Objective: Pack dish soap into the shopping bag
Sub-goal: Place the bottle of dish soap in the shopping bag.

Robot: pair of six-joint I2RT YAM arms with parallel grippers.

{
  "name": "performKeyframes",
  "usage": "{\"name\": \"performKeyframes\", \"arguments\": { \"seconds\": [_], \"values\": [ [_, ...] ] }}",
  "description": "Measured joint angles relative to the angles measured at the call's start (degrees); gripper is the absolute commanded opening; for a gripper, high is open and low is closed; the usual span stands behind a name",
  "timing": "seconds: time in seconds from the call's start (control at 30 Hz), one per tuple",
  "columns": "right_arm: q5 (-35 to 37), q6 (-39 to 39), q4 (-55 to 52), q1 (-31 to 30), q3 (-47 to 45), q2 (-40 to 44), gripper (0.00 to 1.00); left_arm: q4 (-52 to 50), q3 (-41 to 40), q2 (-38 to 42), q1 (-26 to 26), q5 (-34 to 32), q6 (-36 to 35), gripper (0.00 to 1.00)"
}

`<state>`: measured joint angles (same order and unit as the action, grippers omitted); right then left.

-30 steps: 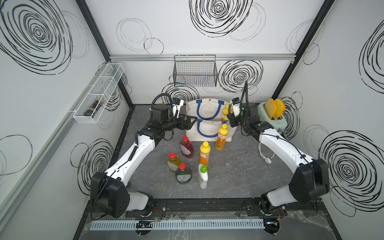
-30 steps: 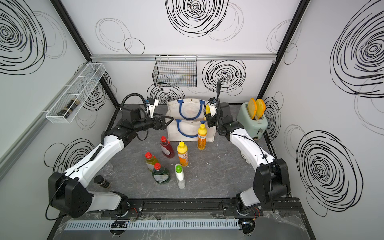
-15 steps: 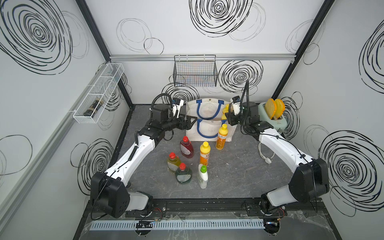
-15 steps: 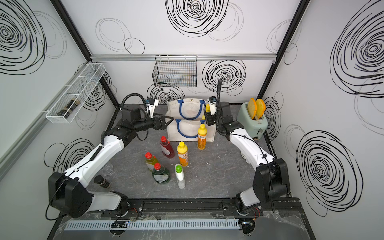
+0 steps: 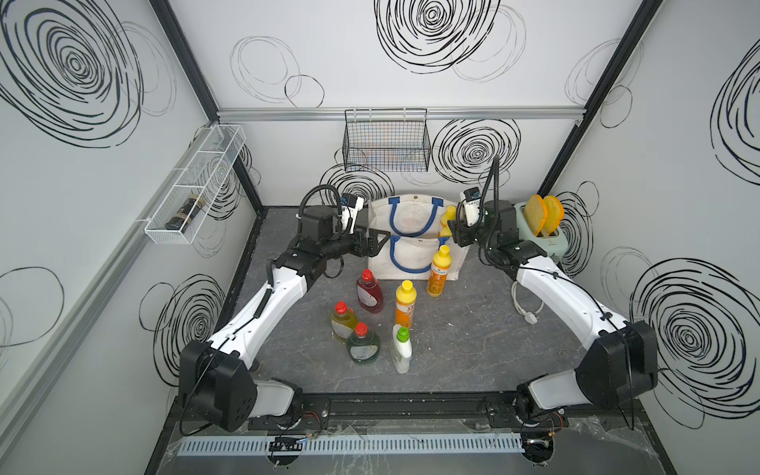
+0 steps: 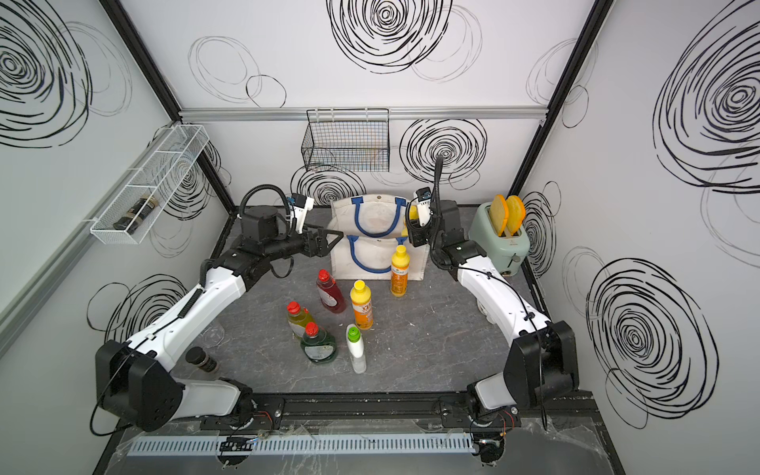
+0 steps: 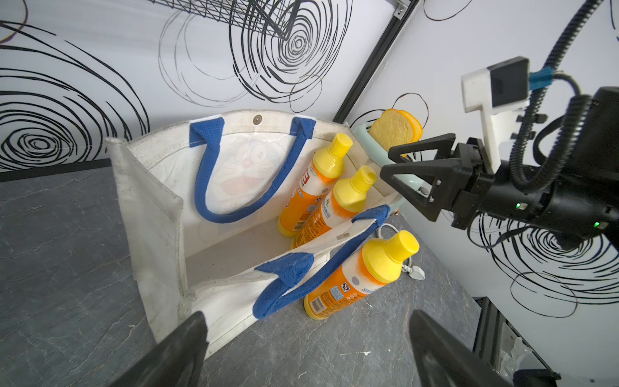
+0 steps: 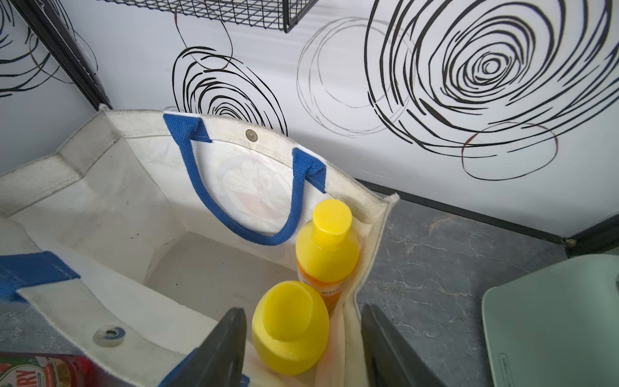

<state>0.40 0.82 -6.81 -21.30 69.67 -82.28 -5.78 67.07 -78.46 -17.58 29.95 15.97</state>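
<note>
Top view: right gripper [image 5: 454, 235] hangs over the right end of the shopping bag [image 5: 411, 269], jaws apart. Left gripper [image 5: 376, 242] is spread wide at its left edge. Standing orange bottle [image 5: 437, 275], upright, sits just in front of the bag, below and nearward of my right gripper; I judge that arm closer.
Left wrist: two packed bottles [image 7: 315, 187] lean inside, right end.
Right wrist: fingers [image 8: 217, 355] flank one yellow cap, no contact visible.
</note>
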Motion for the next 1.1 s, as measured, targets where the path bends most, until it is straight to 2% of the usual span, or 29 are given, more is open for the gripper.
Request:
{"name": "performKeyframes", "arguments": {
  "seconds": [0.27, 0.63, 0.8, 0.93, 1.1],
  "values": [
    [0.00, -0.15, -0.52, 0.00, 0.00, 0.92, 0.62, -0.02, 0.00, 0.00, -0.22, -0.48, -0.07, 0.96],
    [-0.02, -0.68, -6.38, -0.50, 0.20, 9.64, 0.74, -1.40, 0.44, -0.48, -4.20, -3.45, -1.88, 0.96],
    [-0.13, -1.20, -9.79, -1.70, 0.72, 14.14, 0.79, -4.66, 3.69, -2.49, -6.49, -4.22, -2.56, 0.96],
    [-1.14, -2.36, -13.18, -3.06, 0.74, 17.64, 0.80, -4.87, 6.80, -2.56, -6.36, -4.68, -2.43, 0.96],
    [-1.25, -3.61, -16.63, -8.13, -1.53, 22.82, 0.81, -4.79, 12.59, -3.69, -5.70, -4.92, -2.47, 0.96]
  ]
}}
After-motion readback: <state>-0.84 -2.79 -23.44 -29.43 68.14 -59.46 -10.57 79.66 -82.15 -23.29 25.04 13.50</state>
